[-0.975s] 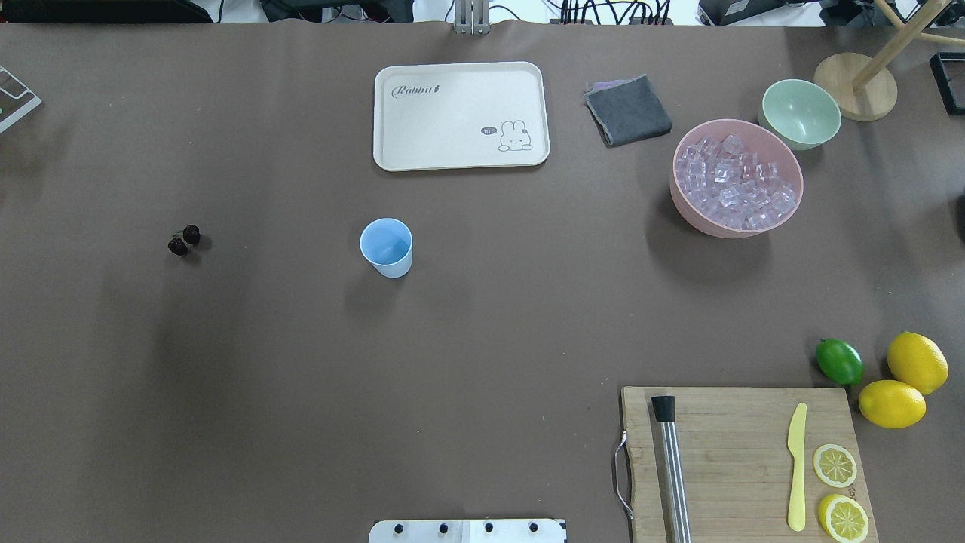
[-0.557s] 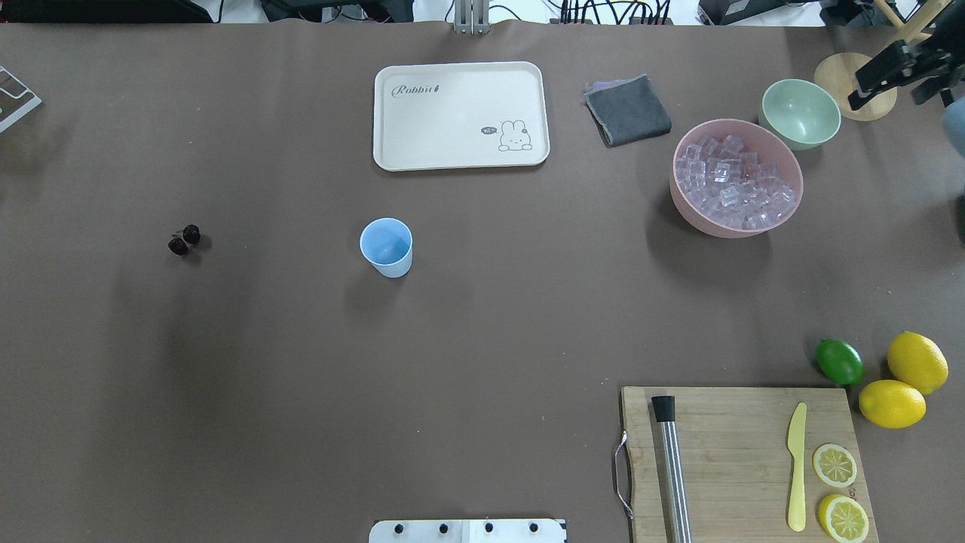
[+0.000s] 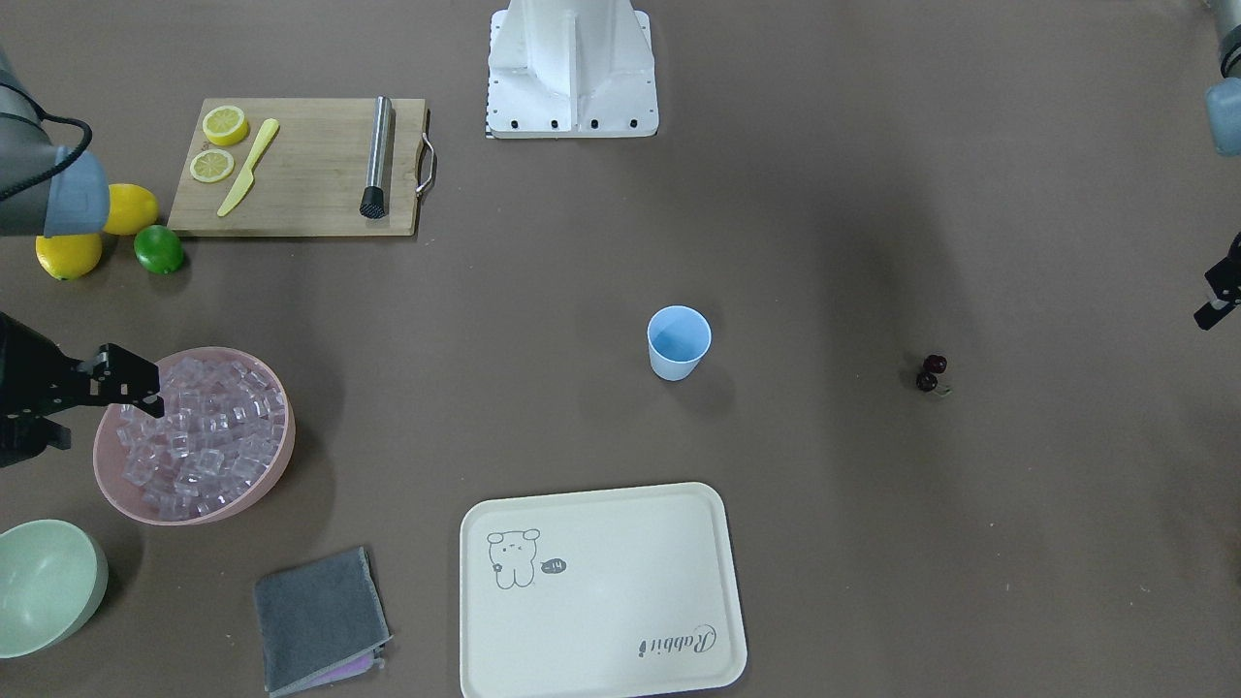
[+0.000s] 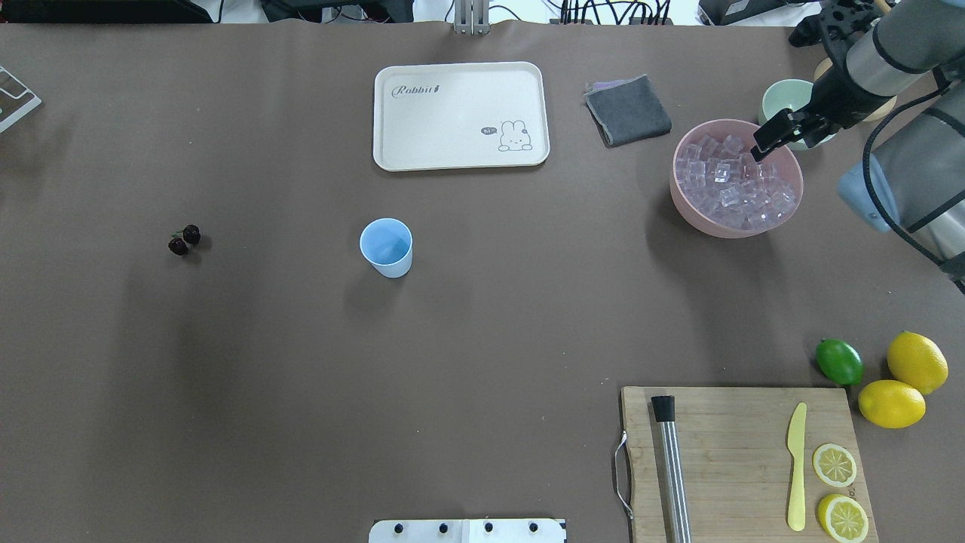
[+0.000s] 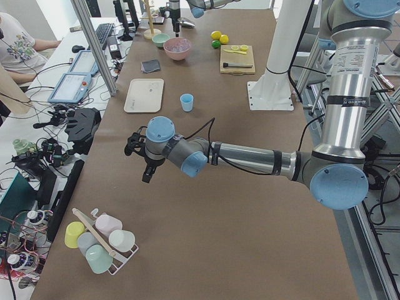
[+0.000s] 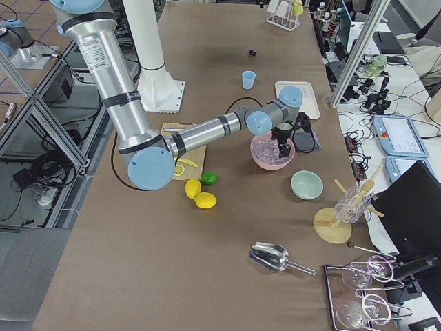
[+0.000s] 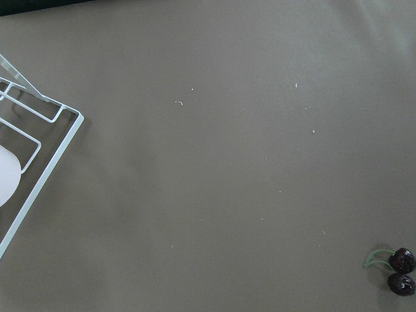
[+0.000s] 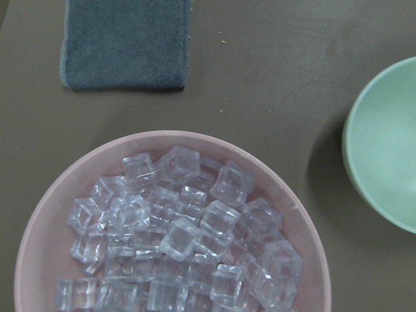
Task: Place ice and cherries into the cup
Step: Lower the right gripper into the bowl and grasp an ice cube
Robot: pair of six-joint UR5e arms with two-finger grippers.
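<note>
The light-blue cup [image 4: 386, 245] stands upright and empty at the table's middle; it also shows in the front view [image 3: 679, 341]. The cherries [image 4: 184, 240] lie on the table far to its left, also in the left wrist view [image 7: 398, 272]. The ice [image 4: 735, 188] is heaped in the pink bowl [image 4: 673, 181] at the right. My right gripper [image 4: 788, 138] is open and empty above the bowl's far right rim; its wrist view looks down on the ice [image 8: 182, 240]. My left gripper [image 3: 1217, 291] shows in the left view, left of the cherries; it is open.
A pale green bowl [image 4: 801, 111] and a wooden stand are behind the pink bowl. A grey cloth [image 4: 628, 110] and a cream tray [image 4: 460, 115] lie at the back. A cutting board [image 4: 735, 460] with knife, muddler and lemon slices, a lime and two lemons are front right. A wire rack [image 7: 26, 149] is near the left gripper.
My right arm has come in from the far right edge and moved left and down to above the pink bowl's rim. The cup, cherries and ice have not moved.
</note>
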